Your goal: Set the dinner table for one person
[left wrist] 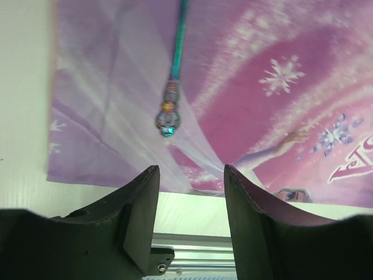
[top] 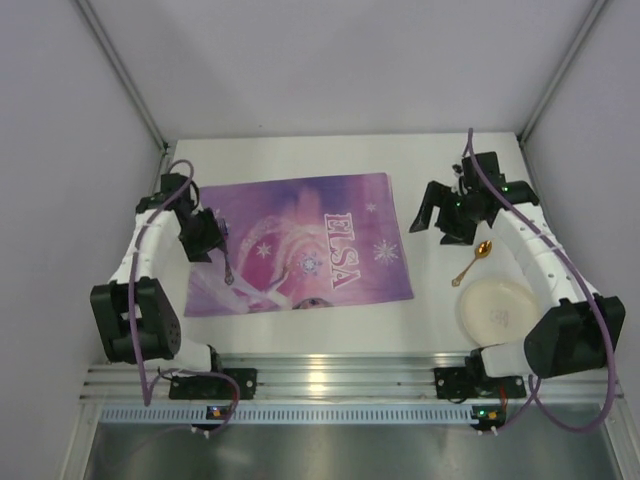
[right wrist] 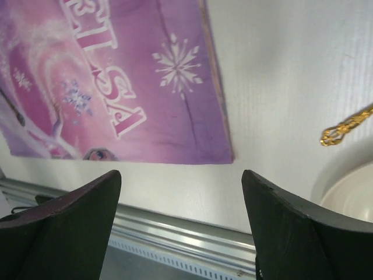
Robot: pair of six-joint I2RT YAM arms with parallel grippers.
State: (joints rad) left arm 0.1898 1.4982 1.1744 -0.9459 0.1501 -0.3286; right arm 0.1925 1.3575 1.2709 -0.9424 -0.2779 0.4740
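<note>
The white dinner table [top: 430,322] carries a purple "ELSA" placemat [top: 310,245]. A thin utensil with a teal handle and an ornate end [left wrist: 169,111] lies on the placemat's left part; it also shows in the top view [top: 228,265]. My left gripper [left wrist: 189,175] is open and empty, hovering just behind that utensil [top: 208,245]. A gold spoon [top: 472,263] and a cream plate [top: 497,307] lie on the table right of the placemat. My right gripper [top: 440,225] is wide open and empty, above the table behind the spoon [right wrist: 180,175].
Aluminium rails [top: 340,375] run along the table's near edge. White walls with metal posts [top: 125,75] close in the back and sides. In the right wrist view the spoon's end [right wrist: 344,128] and the plate's rim [right wrist: 349,198] sit at the right.
</note>
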